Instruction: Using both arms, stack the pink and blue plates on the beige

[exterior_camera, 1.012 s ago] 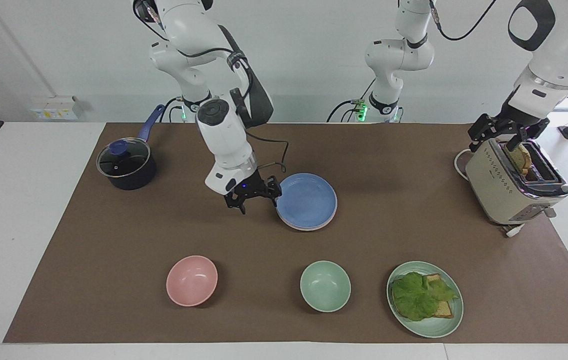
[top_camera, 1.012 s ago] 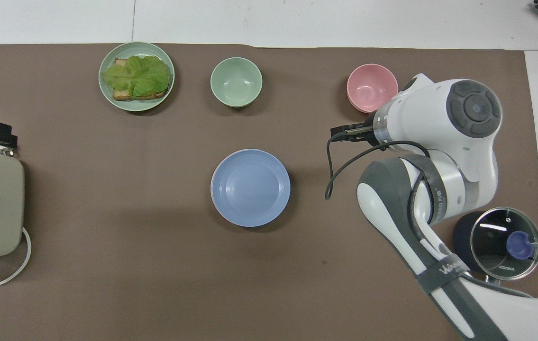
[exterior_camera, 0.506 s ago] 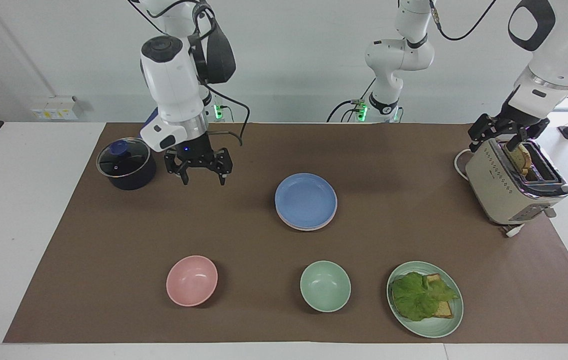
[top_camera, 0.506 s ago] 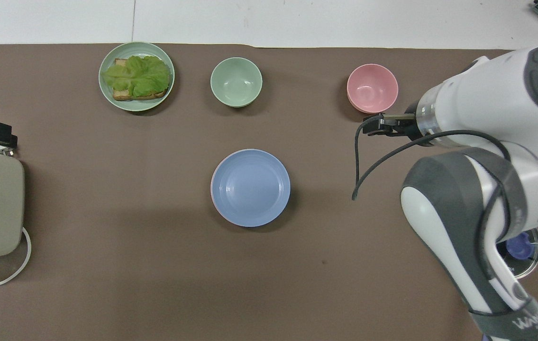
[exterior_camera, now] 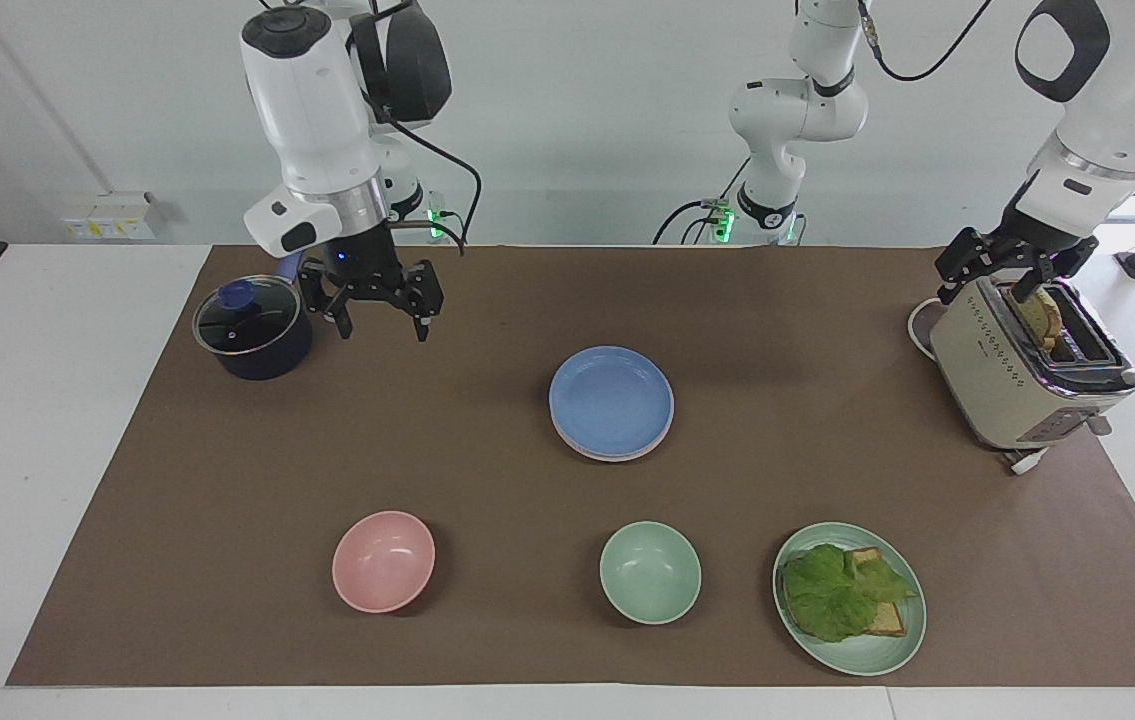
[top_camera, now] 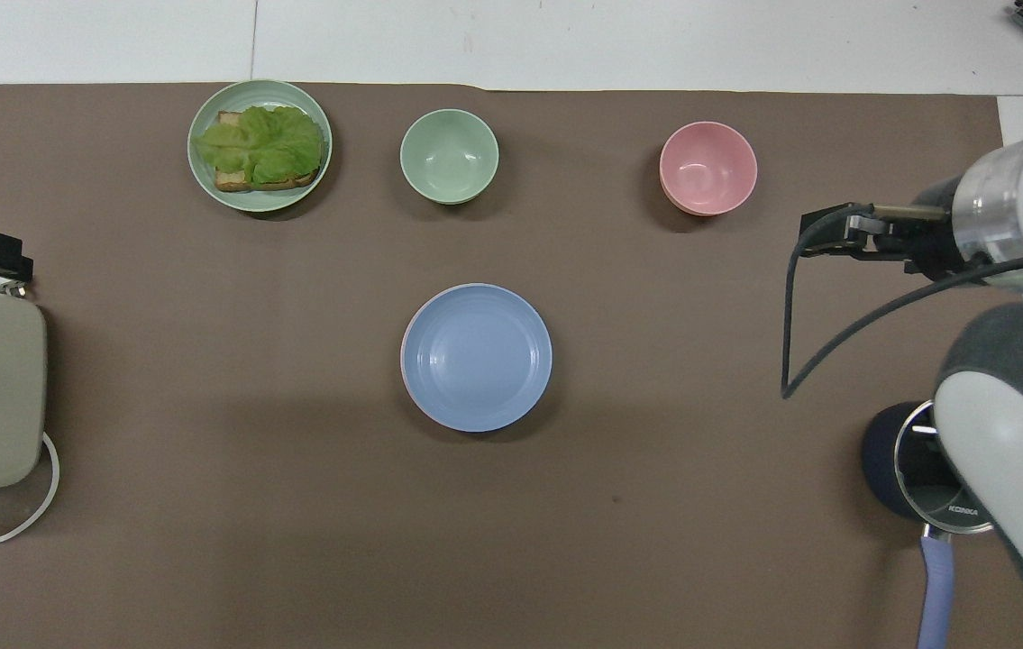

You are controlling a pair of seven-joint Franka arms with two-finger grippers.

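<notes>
The blue plate (exterior_camera: 612, 398) (top_camera: 477, 357) lies on top of a stack in the middle of the brown mat. A thin rim of the pink plate (exterior_camera: 609, 457) shows just under it. The beige plate is hidden beneath them. My right gripper (exterior_camera: 372, 318) (top_camera: 835, 233) hangs open and holds nothing. It is in the air beside the saucepan, well away from the stack. My left gripper (exterior_camera: 1012, 268) stands open over the toaster at the left arm's end of the table, and that arm waits there.
A dark-blue lidded saucepan (exterior_camera: 252, 330) sits at the right arm's end. A pink bowl (exterior_camera: 383, 560), a green bowl (exterior_camera: 649, 572) and a green plate (exterior_camera: 889, 655) with lettuce and bread lie farther from the robots. The toaster (exterior_camera: 1007, 385) holds a bread slice.
My right gripper has pulled away from the rim of the blue plate, rising and swinging toward the saucepan. The stack and the left arm have not moved.
</notes>
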